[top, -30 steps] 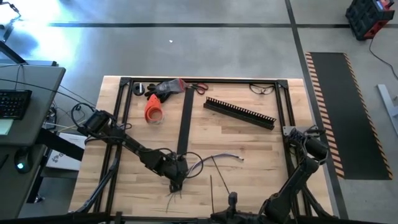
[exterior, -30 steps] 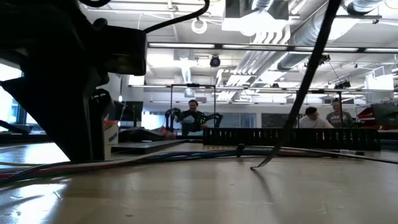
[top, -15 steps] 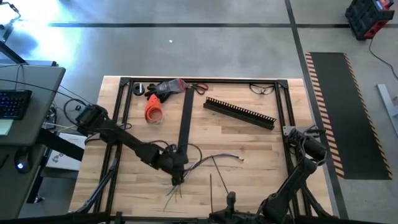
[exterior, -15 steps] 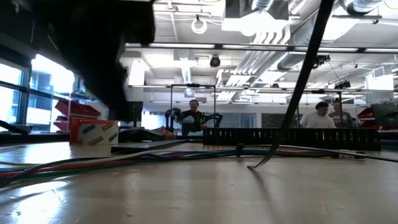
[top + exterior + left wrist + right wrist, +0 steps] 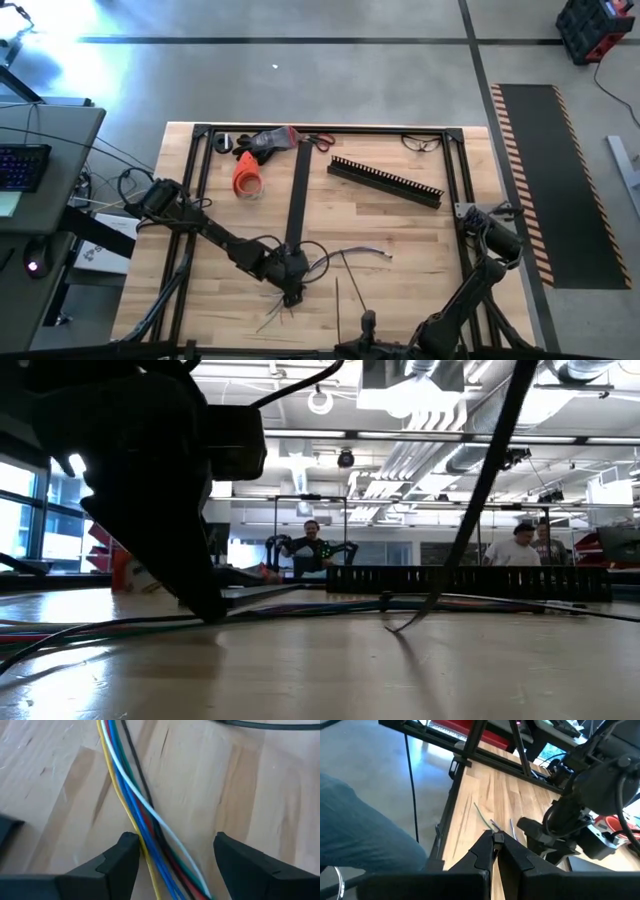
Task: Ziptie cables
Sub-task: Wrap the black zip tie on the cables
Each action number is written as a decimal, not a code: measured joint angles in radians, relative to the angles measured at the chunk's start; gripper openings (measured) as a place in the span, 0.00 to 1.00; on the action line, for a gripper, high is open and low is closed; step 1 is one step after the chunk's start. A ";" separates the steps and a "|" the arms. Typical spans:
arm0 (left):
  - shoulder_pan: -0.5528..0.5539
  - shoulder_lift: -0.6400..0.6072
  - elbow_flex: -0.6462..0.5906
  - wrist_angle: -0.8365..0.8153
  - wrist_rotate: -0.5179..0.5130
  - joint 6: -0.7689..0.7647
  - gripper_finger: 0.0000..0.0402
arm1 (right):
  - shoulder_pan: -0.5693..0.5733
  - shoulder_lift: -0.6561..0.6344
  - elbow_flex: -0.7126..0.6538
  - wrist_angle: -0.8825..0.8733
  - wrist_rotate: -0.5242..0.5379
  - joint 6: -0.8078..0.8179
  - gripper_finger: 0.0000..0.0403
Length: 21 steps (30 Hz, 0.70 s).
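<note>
The cables [image 5: 322,262], a loose bunch of coloured wires, lie on the wooden table near its middle, with free ends splayed toward the near edge [image 5: 274,316]. My left gripper [image 5: 292,295] is open and points steeply down over them. In the left wrist view its fingers [image 5: 125,857] stand on either side of the cables [image 5: 145,822], which run closer to one finger. My right gripper [image 5: 495,838] is shut near the table's near edge [image 5: 368,322]. From it a thin black ziptie [image 5: 470,500] slants down toward the table. My right gripper is shut on the ziptie's upper end, which lies above the low view and is hidden between the fingers in the right wrist view. The ziptie hangs slanted below it. Its curled tip [image 5: 395,628] is at the tabletop.
A black metal frame [image 5: 200,135] borders the table. A flat black strip [image 5: 296,195] runs down the middle and a slotted black channel [image 5: 385,182] lies far right. An orange tool [image 5: 246,176] and scissors [image 5: 320,141] sit at the far edge. People sit in the room behind.
My left gripper lifted up and back from the cables, then came down over them again, a little farther toward the table's right edge. The ziptie's tip has shifted slightly along the table.
</note>
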 joint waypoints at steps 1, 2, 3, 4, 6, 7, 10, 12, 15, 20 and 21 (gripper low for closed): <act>0.000 0.000 0.000 0.002 0.008 -0.006 0.57 | 0.005 0.000 0.000 0.002 0.004 -0.004 0.00; 0.000 0.001 0.000 0.003 0.010 -0.012 0.57 | 0.010 -0.001 0.000 0.008 0.010 0.000 0.00; -0.001 0.001 0.000 0.004 0.007 -0.016 0.57 | 0.016 -0.002 0.000 0.008 0.016 0.011 0.00; -0.001 0.001 0.000 0.001 0.008 -0.017 0.56 | 0.023 -0.002 0.000 0.011 0.022 0.011 0.00; 0.000 0.001 0.002 -0.019 0.013 -0.005 0.53 | 0.042 -0.002 0.000 0.029 0.032 -0.022 0.00; 0.005 0.003 0.002 -0.028 0.014 -0.003 0.50 | 0.053 -0.002 0.000 0.047 0.040 -0.041 0.00; 0.018 0.005 0.003 -0.047 0.027 -0.002 0.38 | 0.080 -0.002 0.000 0.108 0.045 -0.081 0.00; 0.029 0.005 0.003 -0.052 0.039 0.013 0.28 | 0.091 -0.002 0.000 0.194 0.030 -0.168 0.00; 0.047 0.005 0.002 -0.059 0.068 0.031 0.11 | 0.088 -0.002 0.000 0.334 -0.121 -0.310 0.00; 0.067 0.002 0.004 -0.050 0.124 0.056 0.02 | 0.060 0.010 0.000 0.420 -0.227 -0.434 0.00; 0.067 0.002 0.011 -0.058 0.131 0.062 0.02 | 0.052 0.017 0.000 0.420 -0.219 -0.436 0.00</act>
